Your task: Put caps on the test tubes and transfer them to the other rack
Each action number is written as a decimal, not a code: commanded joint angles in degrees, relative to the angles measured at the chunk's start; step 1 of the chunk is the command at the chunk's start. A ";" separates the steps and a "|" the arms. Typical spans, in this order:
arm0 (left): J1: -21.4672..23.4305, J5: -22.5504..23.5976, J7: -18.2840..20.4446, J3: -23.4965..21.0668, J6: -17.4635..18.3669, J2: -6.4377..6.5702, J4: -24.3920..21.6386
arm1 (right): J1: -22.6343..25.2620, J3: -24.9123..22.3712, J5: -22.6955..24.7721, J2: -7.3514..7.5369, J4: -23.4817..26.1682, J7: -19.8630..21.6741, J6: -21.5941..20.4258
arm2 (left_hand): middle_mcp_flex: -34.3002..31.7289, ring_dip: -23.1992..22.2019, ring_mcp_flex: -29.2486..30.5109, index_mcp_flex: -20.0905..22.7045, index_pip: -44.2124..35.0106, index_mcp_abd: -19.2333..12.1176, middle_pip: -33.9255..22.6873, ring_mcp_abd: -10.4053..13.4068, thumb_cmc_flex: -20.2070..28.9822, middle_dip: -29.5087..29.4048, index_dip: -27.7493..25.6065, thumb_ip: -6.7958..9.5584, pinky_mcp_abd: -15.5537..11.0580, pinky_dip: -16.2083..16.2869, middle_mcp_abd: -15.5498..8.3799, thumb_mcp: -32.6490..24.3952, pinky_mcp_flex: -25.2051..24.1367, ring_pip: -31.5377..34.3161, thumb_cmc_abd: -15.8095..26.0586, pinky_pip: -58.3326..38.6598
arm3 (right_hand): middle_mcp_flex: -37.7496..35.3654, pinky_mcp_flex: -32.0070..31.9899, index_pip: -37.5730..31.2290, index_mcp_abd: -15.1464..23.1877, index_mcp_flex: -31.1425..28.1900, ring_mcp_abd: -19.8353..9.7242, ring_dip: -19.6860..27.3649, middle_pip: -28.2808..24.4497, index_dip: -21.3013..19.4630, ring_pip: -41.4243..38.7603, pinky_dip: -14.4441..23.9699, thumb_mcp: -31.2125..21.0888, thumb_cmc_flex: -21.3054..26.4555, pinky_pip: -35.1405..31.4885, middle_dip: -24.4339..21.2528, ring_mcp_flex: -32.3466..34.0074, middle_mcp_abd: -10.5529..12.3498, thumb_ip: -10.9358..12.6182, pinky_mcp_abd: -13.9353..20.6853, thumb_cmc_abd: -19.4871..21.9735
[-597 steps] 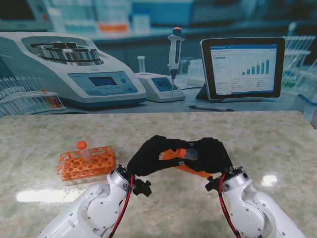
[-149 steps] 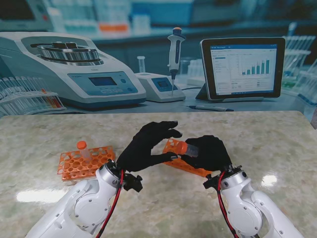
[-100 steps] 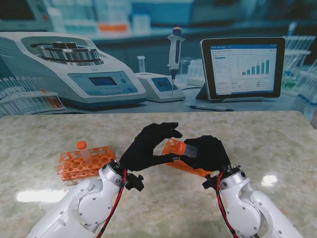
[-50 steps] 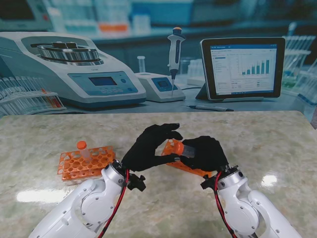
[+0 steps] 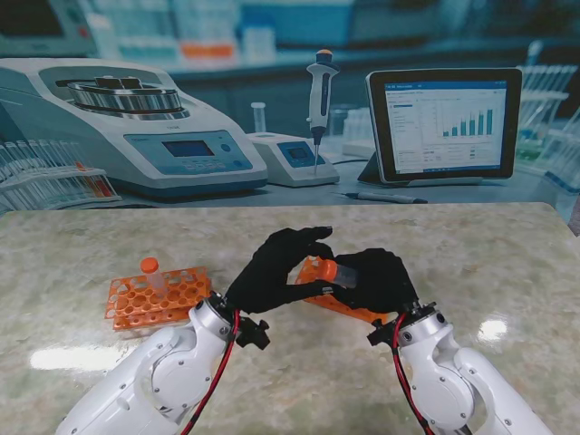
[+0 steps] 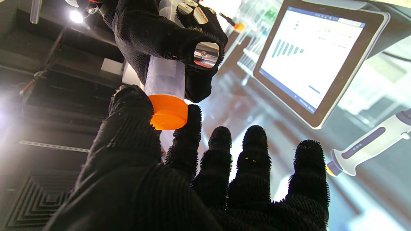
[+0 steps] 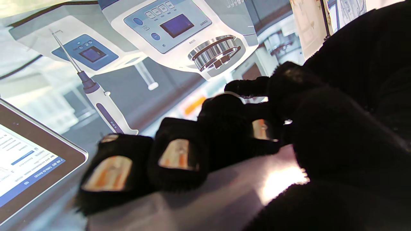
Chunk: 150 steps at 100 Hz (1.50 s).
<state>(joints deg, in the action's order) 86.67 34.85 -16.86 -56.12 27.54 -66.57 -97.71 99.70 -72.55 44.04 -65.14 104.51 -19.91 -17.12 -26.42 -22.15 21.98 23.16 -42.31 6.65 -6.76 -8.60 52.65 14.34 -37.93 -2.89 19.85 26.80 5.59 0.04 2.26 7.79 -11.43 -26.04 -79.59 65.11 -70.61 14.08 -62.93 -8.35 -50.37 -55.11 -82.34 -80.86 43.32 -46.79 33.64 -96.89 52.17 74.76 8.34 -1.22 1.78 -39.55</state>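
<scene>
My right hand (image 5: 379,279) is shut on a clear test tube (image 6: 164,76), held above the table with its orange cap (image 5: 327,269) pointing at my left hand (image 5: 275,269). In the left wrist view the left thumb (image 6: 133,122) and index finger (image 6: 189,128) are open around the cap (image 6: 168,112), not pinching it, while the other fingers stay spread. The right wrist view shows my right fingers (image 7: 175,157) wrapped round the tube's body (image 7: 205,202). One orange rack (image 5: 156,299) stands to the left with a capped tube (image 5: 149,269) upright in it. The other orange rack (image 5: 355,311) lies mostly hidden under my hands.
Beyond the table's far edge is a lab backdrop with a centrifuge (image 5: 136,127), a pipette (image 5: 319,95), a tablet (image 5: 444,122) and a pen (image 5: 385,197). The marble table top (image 5: 489,263) stretches out to the right of my hands.
My left hand has drawn slightly right toward the tube, and its thumb and index finger are still open around the orange cap. The right hand has kept hold of the tube.
</scene>
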 commanded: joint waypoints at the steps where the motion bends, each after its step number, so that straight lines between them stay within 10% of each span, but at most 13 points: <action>1: -0.08 -0.09 0.13 0.13 0.14 -0.18 0.04 | 0.34 0.18 -0.01 -0.10 -0.02 0.25 0.19 | -1.26 -0.96 0.46 -0.50 -5.30 -3.22 -0.57 1.72 6.35 2.63 -0.23 2.47 0.03 0.38 -0.85 -0.78 -0.29 0.37 2.74 -2.00 | -2.90 3.83 -5.36 3.66 -1.79 -8.77 -4.46 -1.07 -2.12 -11.91 3.36 -1.12 2.01 -17.29 1.17 1.28 -0.90 0.31 5.06 2.24; 63: -0.55 1.07 -1.97 0.70 1.68 -0.55 1.14 | 0.40 0.07 -0.04 -0.06 -0.06 0.46 0.10 | -7.58 -1.23 5.68 13.94 -3.91 -8.26 -2.31 3.29 21.10 1.55 11.14 4.28 0.95 -0.01 -4.46 -2.39 1.55 1.77 0.95 -4.33 | -2.90 3.83 -5.36 3.66 -1.79 -8.76 -4.45 -1.07 -2.11 -11.89 3.36 -1.09 1.99 -17.29 1.17 1.28 -0.89 0.28 5.06 2.26; 103: -0.85 2.29 -3.27 1.16 2.17 -0.68 1.57 | 0.40 0.04 -0.04 -0.03 0.05 0.61 -0.10 | -9.52 -0.98 7.73 22.45 4.96 -10.90 -3.74 3.82 21.32 0.58 16.96 2.41 0.55 -1.41 -7.43 -12.49 2.46 2.25 -4.09 -6.20 | -2.91 3.83 -5.33 3.78 -1.72 -8.76 -4.45 -1.08 -2.14 -11.91 3.36 -1.05 1.96 -17.29 1.18 1.28 -0.77 0.25 5.06 2.27; 150: -0.73 3.82 -3.62 1.13 3.57 -0.48 1.40 | 0.57 -0.28 0.14 0.02 0.38 0.74 -0.37 | -9.18 -0.60 7.72 21.98 8.72 -15.56 -3.44 3.80 18.61 0.10 15.03 1.81 0.33 -2.32 -6.92 -20.98 2.66 2.16 -7.64 -6.72 | -2.90 3.83 -5.34 3.72 -1.74 -8.82 -4.46 -1.07 -2.14 -11.91 3.36 -1.02 1.98 -17.29 1.16 1.28 -0.94 0.25 5.06 2.26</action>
<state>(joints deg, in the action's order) 85.56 38.21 -20.69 -55.24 30.74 -67.03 -96.18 99.92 -73.06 44.09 -64.93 104.10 -19.36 -17.26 -35.37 -22.76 28.39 36.08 -25.61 6.24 -9.71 -6.94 62.43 15.38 -19.98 -3.20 20.26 26.69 1.88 -8.27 5.18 9.43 -24.19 -30.47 -79.59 65.11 -71.08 14.11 -62.93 -8.35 -50.37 -55.11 -82.34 -80.88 43.27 -46.79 33.64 -96.89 52.17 74.76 8.34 -1.23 1.78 -39.55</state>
